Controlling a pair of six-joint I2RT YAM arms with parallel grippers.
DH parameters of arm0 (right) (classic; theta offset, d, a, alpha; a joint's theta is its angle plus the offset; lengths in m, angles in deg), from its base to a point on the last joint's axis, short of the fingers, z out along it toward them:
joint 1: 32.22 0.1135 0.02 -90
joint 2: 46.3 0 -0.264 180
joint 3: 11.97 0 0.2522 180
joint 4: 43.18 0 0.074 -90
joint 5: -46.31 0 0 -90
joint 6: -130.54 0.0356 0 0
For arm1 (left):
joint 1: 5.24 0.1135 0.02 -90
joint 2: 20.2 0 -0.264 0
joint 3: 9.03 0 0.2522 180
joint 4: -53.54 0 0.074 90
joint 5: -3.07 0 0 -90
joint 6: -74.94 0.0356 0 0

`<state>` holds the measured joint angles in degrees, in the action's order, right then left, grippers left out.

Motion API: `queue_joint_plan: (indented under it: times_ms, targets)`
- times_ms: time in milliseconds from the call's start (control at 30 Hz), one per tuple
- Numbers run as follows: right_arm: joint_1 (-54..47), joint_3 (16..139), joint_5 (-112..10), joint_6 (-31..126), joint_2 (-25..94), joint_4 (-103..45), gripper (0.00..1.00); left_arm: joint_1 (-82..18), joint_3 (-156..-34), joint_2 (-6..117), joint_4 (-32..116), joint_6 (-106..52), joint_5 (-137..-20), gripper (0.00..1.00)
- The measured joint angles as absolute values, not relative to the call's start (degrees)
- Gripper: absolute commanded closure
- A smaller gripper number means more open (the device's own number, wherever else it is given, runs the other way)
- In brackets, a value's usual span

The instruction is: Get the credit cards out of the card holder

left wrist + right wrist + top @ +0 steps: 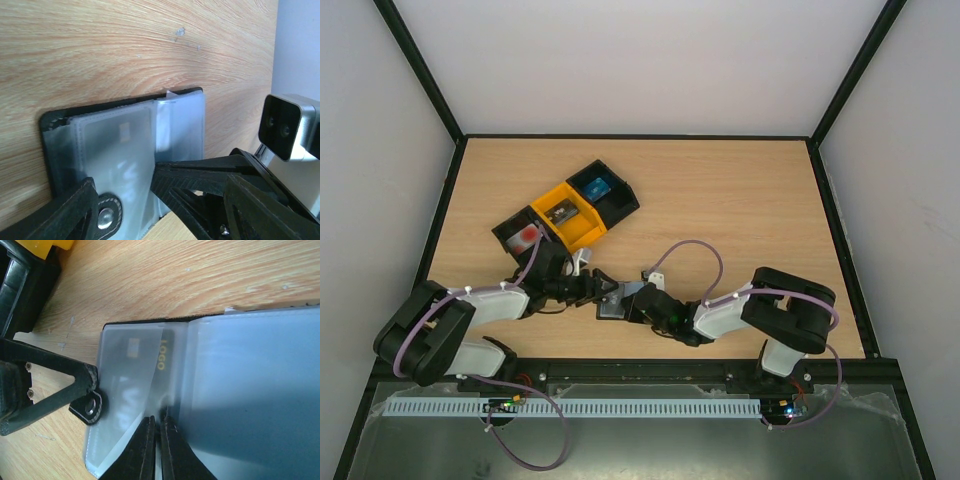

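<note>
Looking partly done: blue card (597, 187) & red card (526, 237) are sitting in bins (582, 235) upper-left of centre, but card holder (613, 303) is lying open at lower centre w/ a logo card (150, 352) still sleeved, left end effector (124, 180) gaping apart, right end effector (159, 422) pinching together at a sleeve (240, 390).

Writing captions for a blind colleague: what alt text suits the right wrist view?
The right gripper, shut, sits over the middle of the open, clear-sleeved card holder on a wooden table; a dark card shows inside.
</note>
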<state>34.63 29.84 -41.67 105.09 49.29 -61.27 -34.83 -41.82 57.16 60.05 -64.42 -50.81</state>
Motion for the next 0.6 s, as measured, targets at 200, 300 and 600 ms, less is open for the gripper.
queue_joint_plan:
  times_ms: [200,300,600]
  targets:
    - [34.54,29.95,-42.06,105.09,49.93,-62.39,0.93,-34.85,-41.82,57.14,60.91,-64.84,-49.06,0.3]
    - [34.54,29.95,-42.08,105.09,49.93,-62.43,0.93,-34.85,-41.82,57.14,61.19,-65.03,-48.49,0.3]
    - [34.54,29.95,-42.08,105.12,49.93,-62.45,0.93,-34.85,-43.46,55.98,56.34,-61.8,-51.44,0.28]
